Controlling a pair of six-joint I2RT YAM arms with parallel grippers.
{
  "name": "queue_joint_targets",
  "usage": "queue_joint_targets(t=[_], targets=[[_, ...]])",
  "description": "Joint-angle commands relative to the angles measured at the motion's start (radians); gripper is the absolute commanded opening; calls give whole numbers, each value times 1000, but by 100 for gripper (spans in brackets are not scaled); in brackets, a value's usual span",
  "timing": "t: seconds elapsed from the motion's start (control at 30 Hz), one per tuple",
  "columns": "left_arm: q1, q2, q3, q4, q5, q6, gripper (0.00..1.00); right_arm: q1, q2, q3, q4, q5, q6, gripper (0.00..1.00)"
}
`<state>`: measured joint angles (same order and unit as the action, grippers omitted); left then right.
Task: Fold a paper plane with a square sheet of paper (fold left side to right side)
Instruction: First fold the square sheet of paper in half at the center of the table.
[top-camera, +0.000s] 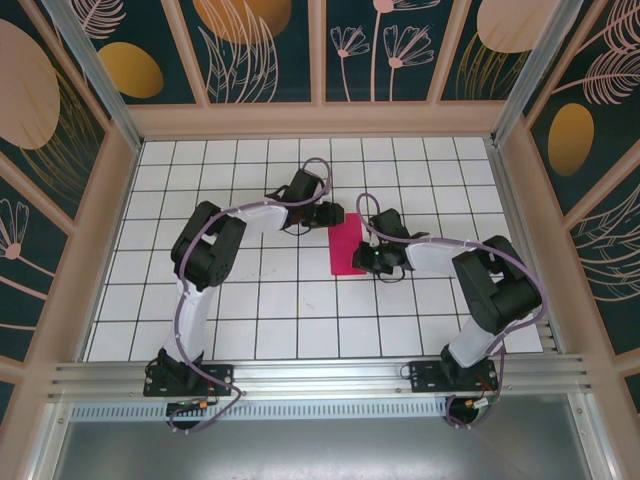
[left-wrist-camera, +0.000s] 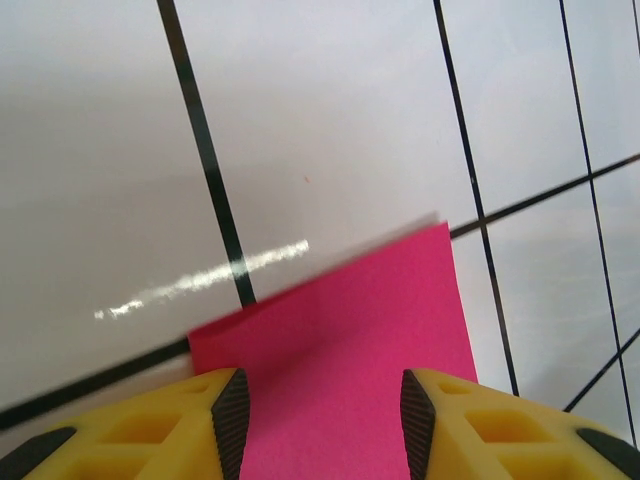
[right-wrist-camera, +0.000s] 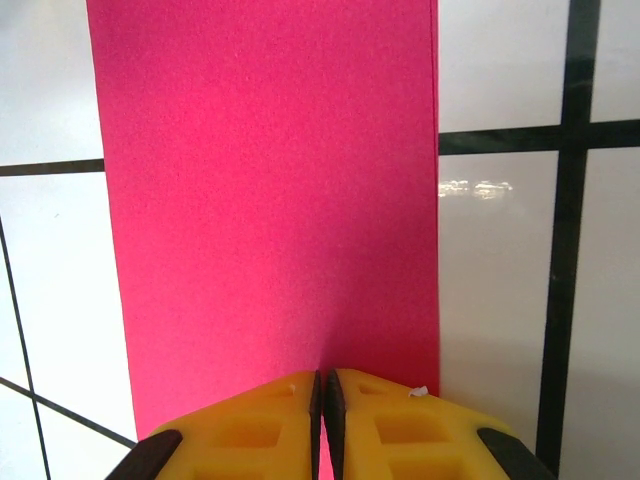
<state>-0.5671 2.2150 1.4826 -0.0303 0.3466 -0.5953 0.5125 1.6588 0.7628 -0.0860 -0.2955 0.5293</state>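
The square sheet of paper (top-camera: 347, 245) lies folded into a narrow magenta-pink rectangle at the middle of the table. My left gripper (top-camera: 334, 216) hovers at its far left corner. In the left wrist view the left gripper (left-wrist-camera: 325, 410) is open, its two yellow fingers straddling the paper (left-wrist-camera: 350, 340) with nothing pinched. My right gripper (top-camera: 368, 262) sits at the paper's near right edge. In the right wrist view the right gripper (right-wrist-camera: 322, 385) is shut, its tips down over the paper (right-wrist-camera: 270, 200) close to the long right edge.
The white grid-tiled table (top-camera: 260, 300) stretches around the paper on all sides. Wooden walls (top-camera: 100, 220) enclose it left, right and back. An aluminium rail (top-camera: 320, 375) with both arm bases runs along the near edge.
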Motion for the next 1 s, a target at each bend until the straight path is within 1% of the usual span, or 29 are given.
queue_joint_targets(t=[0.0,0.17,0.27,0.37,0.47,0.57,0.63,0.7,0.77,0.87,0.97], targets=[[38,60,40,-25,-58,19,48,4,47,-49,-110,55,-22,16],[56,93,79,-46,-75,25,48,4,47,-52,-99,45,-21,16],[68,88,81,-46,-57,27,48,5,34,-57,-54,13,-16,17],[69,33,73,-48,-52,48,51,5,-5,-50,1,-27,-15,18],[70,-54,52,-61,-75,71,53,4,-68,-29,31,-32,-17,20],[70,-155,-3,-57,-86,80,54,-9,-150,-18,36,3,-26,33],[70,-219,-64,-34,-66,68,55,-38,-206,-24,31,27,-33,41],[69,-278,-153,20,-14,31,54,-85,-252,-39,31,34,-40,49],[62,-325,-255,107,59,-25,53,-141,-286,-61,40,25,-46,59],[30,-349,-350,196,129,-73,52,-204,-301,-77,47,-9,-56,68],[-14,-336,-369,211,143,-84,51,-232,-291,-85,67,-50,-59,72]])
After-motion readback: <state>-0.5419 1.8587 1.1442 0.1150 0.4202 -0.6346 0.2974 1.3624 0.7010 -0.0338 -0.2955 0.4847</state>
